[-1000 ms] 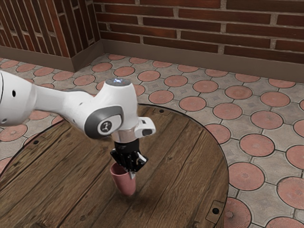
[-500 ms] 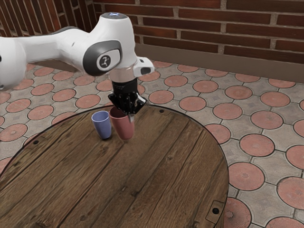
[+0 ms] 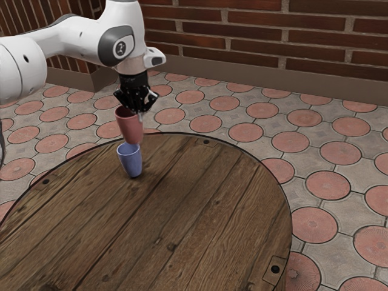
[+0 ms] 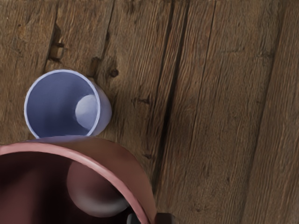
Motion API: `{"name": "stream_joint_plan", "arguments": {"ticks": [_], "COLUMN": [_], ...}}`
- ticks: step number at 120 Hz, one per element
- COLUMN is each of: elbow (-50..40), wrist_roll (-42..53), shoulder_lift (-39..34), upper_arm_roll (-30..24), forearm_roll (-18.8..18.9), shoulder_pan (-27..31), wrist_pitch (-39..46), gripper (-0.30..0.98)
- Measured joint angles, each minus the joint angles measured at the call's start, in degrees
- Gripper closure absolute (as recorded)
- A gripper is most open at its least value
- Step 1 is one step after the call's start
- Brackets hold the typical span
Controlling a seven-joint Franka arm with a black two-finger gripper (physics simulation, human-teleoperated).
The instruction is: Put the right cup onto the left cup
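Stacking of two cups, carry stage. The tool (image 3: 140, 115) pinches the side wall of the pink cup (image 3: 130, 127), one finger within the rim and the other without; the cup hangs from it, roughly upright and clear of the tabletop (image 3: 200, 206). The blue cup (image 3: 131, 163) stands upright on the wood below the tool, its mouth open upward and empty. The pink cup is taken to be the right cup of the task and the blue one the left (an inference from its being the one in the grasp). Judged by this arrangement, grasping and lifting are complete, and the carry appears largely so: in the exterior view the pink base sits just above the blue rim. In the wrist view the blue mouth shows beyond the pink rim, so exact centring, and whether the two cups touch, cannot be told. Remaining are a probable small correction of the tool over the blue mouth, a straight descent until the pink base seats, release, and withdrawal upward. An off-centre descent could catch the blue rim and tip that cup.
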Motion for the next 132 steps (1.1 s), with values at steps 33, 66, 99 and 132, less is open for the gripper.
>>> {"name": "stream_joint_plan", "arguments": {"ticks": [33,66,99,132], "elbow": [5.36,10.48,9.51,2.49], "wrist_roll": [2.41,4.77,6.72,7.8], "shoulder_lift": [4.93,10.55,11.21,6.62], "upper_arm_roll": [0.44,0.3,0.53,0.69], "forearm_roll": [-0.12,-0.31,-0.92,-1.94], "shoulder_pan": [3.42,5.76,6.68,6.46], "wrist_pitch": [0.3,3.25,5.29,8.44], "gripper": [0.79,0.79,0.79,0.79]}}
